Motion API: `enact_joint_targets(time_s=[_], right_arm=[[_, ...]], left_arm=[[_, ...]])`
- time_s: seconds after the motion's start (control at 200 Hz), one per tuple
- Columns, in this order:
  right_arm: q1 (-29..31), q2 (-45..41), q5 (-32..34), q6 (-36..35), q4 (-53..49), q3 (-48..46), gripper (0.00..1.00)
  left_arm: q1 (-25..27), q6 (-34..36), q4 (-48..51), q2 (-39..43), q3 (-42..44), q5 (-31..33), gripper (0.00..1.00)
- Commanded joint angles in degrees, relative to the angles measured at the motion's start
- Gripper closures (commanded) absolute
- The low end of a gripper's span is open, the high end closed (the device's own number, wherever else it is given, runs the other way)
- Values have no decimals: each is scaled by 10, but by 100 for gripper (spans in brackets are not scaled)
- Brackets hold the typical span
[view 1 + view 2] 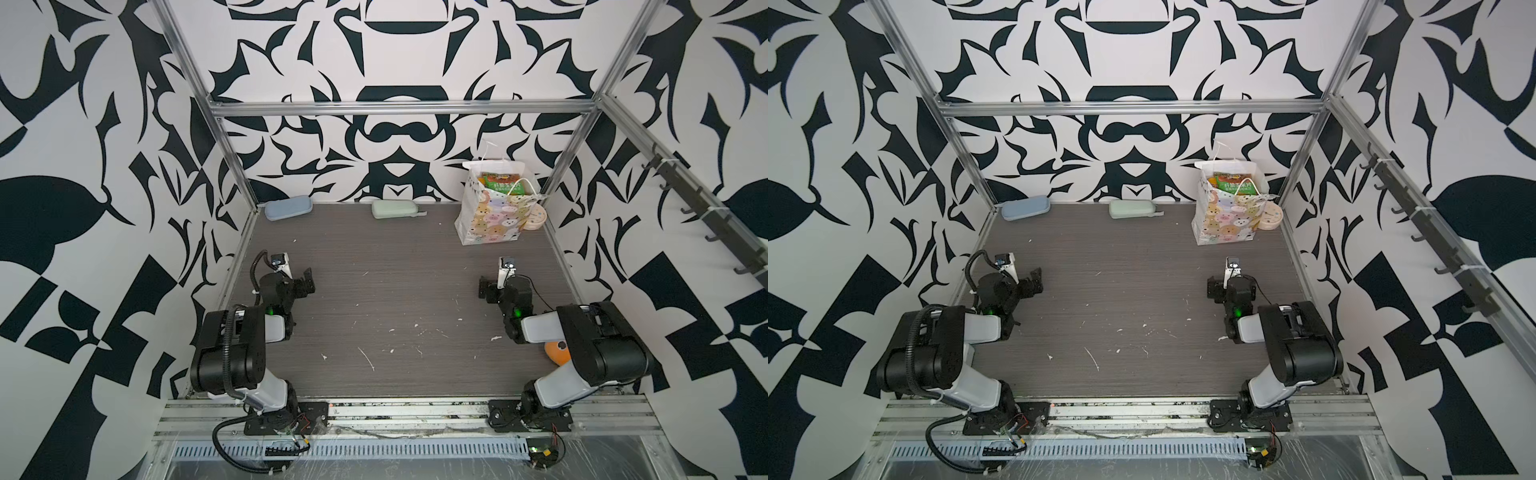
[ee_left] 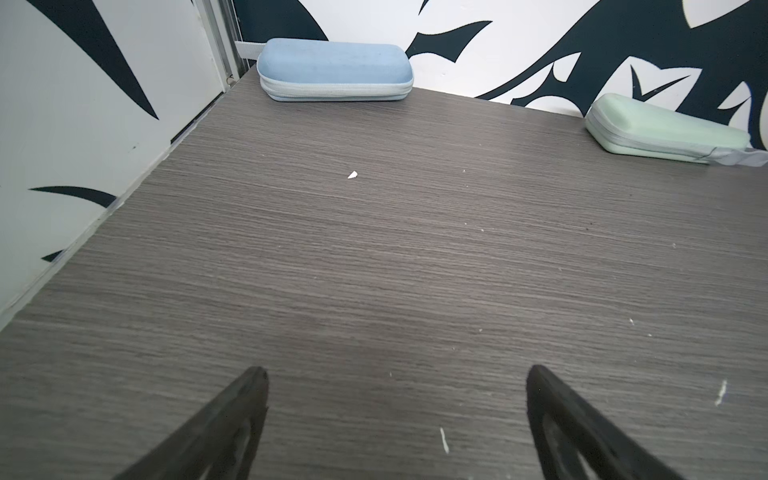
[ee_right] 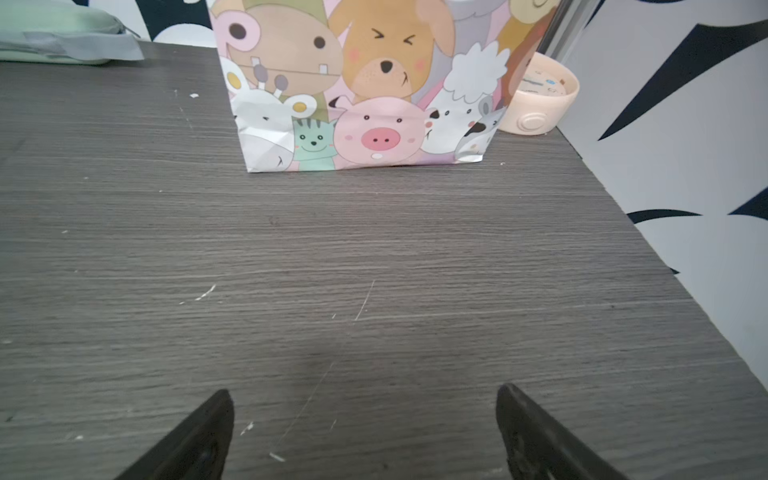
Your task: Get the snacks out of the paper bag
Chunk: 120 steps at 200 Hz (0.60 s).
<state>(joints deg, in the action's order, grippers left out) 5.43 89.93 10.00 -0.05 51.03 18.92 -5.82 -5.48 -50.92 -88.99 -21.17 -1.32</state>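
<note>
The left fingers (image 2: 232,424) and right fingers (image 3: 199,436) stand apart, empty. Pulling snacks (image 1: 504,185) one-handed could topple the light paper bag (image 1: 492,218).

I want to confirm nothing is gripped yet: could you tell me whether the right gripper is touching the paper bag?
Apart. The right wrist view shows a wide stretch of bare table between the right gripper and the paper bag.
</note>
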Motion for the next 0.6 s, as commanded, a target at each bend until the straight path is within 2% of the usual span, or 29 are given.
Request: enact_joint_targets(time_s=[0.0, 0.595], right_arm=[[-2, -9, -8, -2, 14, 13, 0], [-2, -8, -10, -4, 9, 16, 0]], left_arm=[[0, 4, 5, 1, -10, -3, 1], [-6, 2, 4, 1, -10, -8, 1]])
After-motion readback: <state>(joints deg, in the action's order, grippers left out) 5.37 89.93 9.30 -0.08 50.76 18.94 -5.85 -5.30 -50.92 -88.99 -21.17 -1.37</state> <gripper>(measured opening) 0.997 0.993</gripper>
